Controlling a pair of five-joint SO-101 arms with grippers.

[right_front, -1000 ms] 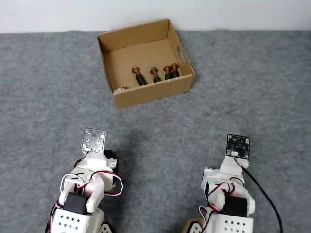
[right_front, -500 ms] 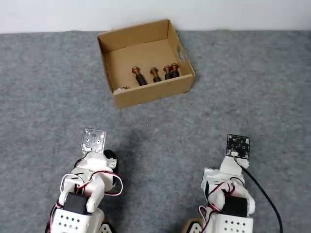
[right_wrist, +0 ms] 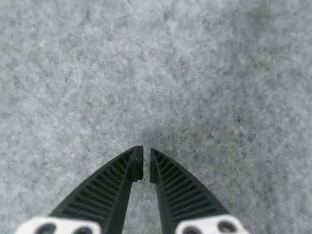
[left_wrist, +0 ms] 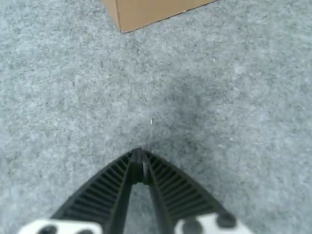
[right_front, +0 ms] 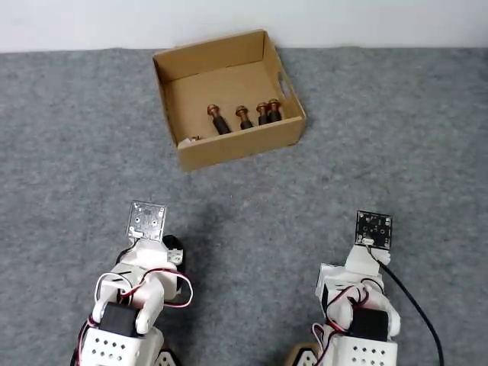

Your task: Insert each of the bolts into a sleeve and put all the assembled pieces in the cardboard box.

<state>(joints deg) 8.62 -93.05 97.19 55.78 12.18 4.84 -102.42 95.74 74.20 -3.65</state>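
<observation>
Cardboard box (right_front: 236, 149): four assembled bolts (right_front: 219, 120) inside; pale scrap (right_front: 187, 141) behind front wall, unidentifiable. Left gripper (left_wrist: 141, 161), right gripper (right_wrist: 142, 165): fingers closed, empty.

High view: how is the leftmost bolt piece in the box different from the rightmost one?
The leftmost piece lies apart from its neighbours, while the rightmost piece lies close beside another. The leftmost piece is slanted more than the rightmost piece. Both have coppery heads and dark bodies, and both lie in the cardboard box.
</observation>
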